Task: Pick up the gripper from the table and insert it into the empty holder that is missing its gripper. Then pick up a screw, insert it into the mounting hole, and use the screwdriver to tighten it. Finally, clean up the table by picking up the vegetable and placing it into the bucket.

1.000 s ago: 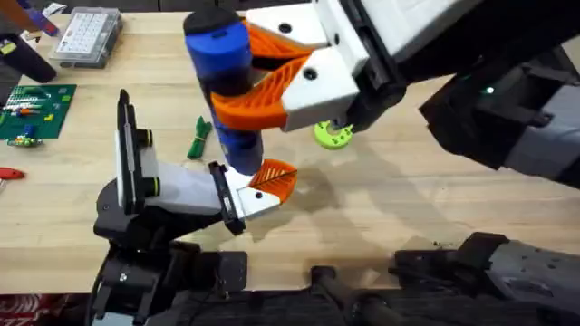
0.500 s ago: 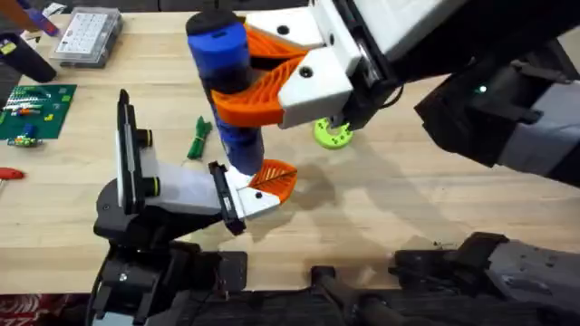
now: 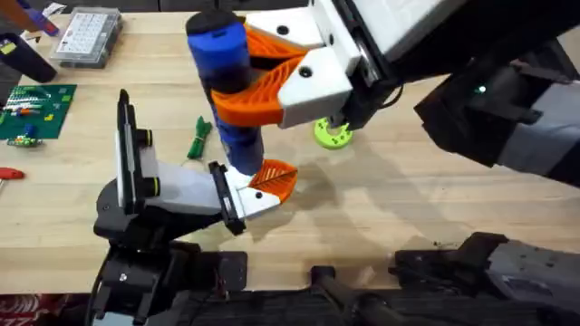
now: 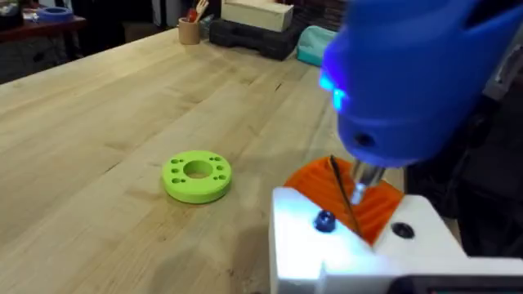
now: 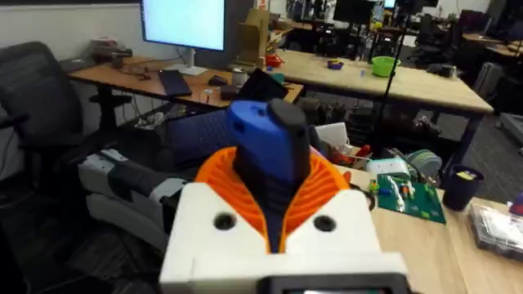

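The blue screwdriver (image 3: 225, 81) stands upright, and my right gripper (image 3: 237, 77) is shut on it with its orange ribbed fingers (image 5: 237, 192). Its metal bit (image 4: 358, 186) points down at the white holder (image 3: 249, 201) on the tip of my left arm. The orange gripper (image 3: 275, 179) sits in that holder (image 4: 351, 253), just under the screwdriver (image 4: 409, 73). A dark screw head (image 4: 324, 220) shows in the holder's white face. The green vegetable (image 3: 198, 138) lies on the table behind the left arm. The bucket is on a table in the background.
A lime-green disc with holes (image 3: 333, 135) lies on the table under the right arm. At the far left are a clear parts box (image 3: 86, 36) and a green circuit board (image 3: 36, 110). The wooden table (image 3: 408, 208) is bare to the right.
The right gripper with the screwdriver has shifted a hair to the left. The left arm and the things on the table have not moved.
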Controlling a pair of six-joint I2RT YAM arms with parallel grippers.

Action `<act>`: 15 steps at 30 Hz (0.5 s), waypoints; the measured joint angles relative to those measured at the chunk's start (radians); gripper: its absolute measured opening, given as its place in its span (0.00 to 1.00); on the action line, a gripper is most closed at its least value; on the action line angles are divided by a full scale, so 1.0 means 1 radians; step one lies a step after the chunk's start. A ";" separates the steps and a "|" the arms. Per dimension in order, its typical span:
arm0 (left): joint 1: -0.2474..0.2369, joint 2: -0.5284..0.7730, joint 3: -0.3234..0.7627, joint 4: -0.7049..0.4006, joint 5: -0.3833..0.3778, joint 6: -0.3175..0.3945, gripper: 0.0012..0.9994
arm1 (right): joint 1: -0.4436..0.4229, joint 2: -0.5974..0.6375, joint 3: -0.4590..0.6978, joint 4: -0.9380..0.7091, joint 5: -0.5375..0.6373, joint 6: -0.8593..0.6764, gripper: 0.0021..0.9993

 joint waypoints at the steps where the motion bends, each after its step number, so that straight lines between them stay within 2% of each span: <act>1: 0.000 0.000 0.000 0.000 0.000 0.000 0.01 | 0.000 0.001 0.000 0.000 0.000 0.000 0.05; 15: 0.000 0.000 0.000 0.000 0.000 0.000 0.01 | 0.005 0.020 0.000 -0.003 0.000 0.003 0.04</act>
